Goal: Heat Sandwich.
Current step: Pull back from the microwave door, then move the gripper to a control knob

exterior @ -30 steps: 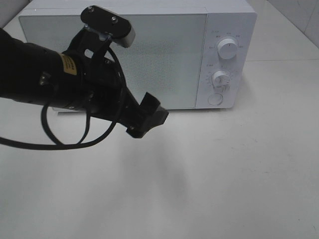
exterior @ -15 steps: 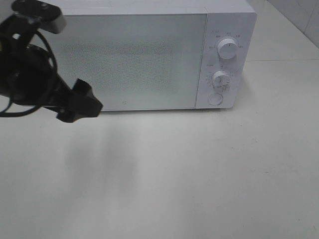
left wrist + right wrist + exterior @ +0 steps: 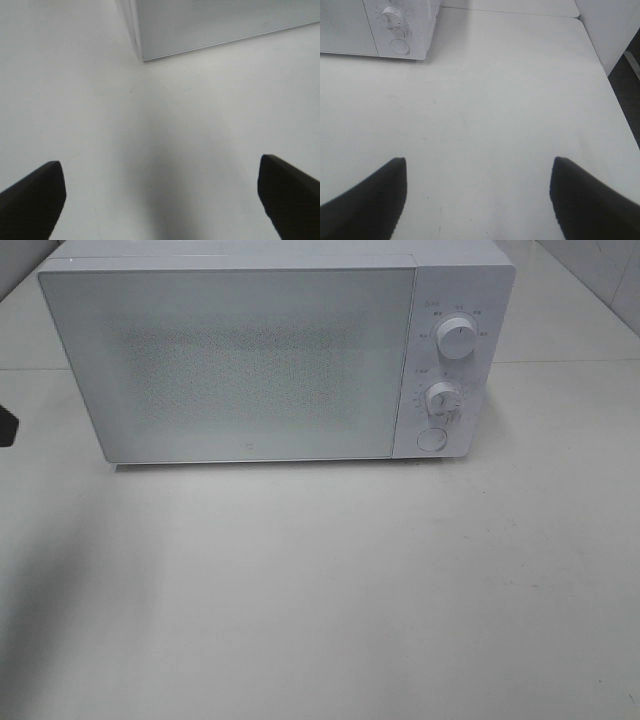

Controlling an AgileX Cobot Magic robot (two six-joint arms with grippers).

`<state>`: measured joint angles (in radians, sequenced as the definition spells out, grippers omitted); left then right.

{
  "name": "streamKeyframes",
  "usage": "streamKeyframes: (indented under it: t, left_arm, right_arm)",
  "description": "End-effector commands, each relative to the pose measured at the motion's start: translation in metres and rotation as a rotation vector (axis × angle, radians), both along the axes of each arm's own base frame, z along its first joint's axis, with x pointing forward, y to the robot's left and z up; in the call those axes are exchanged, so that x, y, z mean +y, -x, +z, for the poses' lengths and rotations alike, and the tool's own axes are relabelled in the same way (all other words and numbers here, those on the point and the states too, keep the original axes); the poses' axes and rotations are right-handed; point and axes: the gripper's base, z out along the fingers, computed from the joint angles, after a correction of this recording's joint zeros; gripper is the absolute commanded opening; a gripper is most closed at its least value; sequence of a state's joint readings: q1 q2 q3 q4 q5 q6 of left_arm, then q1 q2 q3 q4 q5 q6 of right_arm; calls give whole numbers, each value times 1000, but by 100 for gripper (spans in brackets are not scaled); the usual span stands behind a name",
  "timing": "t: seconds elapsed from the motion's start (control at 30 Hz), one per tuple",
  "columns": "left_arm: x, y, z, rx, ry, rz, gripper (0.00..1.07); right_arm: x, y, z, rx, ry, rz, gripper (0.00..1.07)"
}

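None of my three views shows the sandwich, so I cannot tell where it is. The microwave [image 3: 240, 360] stands at the back of the table [image 3: 330, 590] with its door [image 3: 240, 365] shut flush, and the frosted panel lets me see nothing inside. To the right of the door, the control strip carries an upper dial [image 3: 457, 340], a lower dial [image 3: 443, 398] and a round button [image 3: 431, 438] at the bottom.

In front of the microwave the tabletop runs bare and white down to the near border of the high view, with wide room on both sides.

The left gripper [image 3: 160, 200] has its fingers spread far apart with nothing between them. It hangs over open table, and the microwave's lower front left corner sits well ahead of it.

The right gripper [image 3: 477, 200] also has its fingers apart and holds nothing. It is over bare table, well apart from the microwave's control-side corner. In that wrist view the table's outer edge runs past the gripper on the side away from the microwave, with dark floor beyond it. A white upright surface [image 3: 607, 30] stands near that edge's far end. A seam crosses the tabletop near the microwave's right side.
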<state>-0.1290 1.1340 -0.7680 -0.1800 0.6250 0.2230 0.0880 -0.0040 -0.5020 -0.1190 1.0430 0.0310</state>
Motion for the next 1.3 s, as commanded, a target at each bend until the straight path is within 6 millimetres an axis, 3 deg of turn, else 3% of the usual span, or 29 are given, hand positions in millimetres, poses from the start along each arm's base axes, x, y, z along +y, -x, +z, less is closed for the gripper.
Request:
streamKeyframes:
  t: [0.03, 0.33, 0.6, 0.83, 1.3]
  left_arm:
    - [8, 9, 4, 18, 11, 32, 98]
    - [24, 46, 18, 32, 18, 103, 98]
    - [24, 94, -8, 89, 12, 91, 98]
    - [23, 127, -15, 110, 12, 74, 98]
    - [29, 168, -5, -104, 7, 148, 98]
  right_arm:
    - [0, 4, 1, -35, -1, -5, 76]
    - [0, 4, 1, -35, -1, -5, 76]
    - [0, 4, 1, -35, -1, -5, 76]
    - [0, 4, 1, -35, -1, -5, 76]
    - [0, 4, 1, -35, -1, -5, 76]
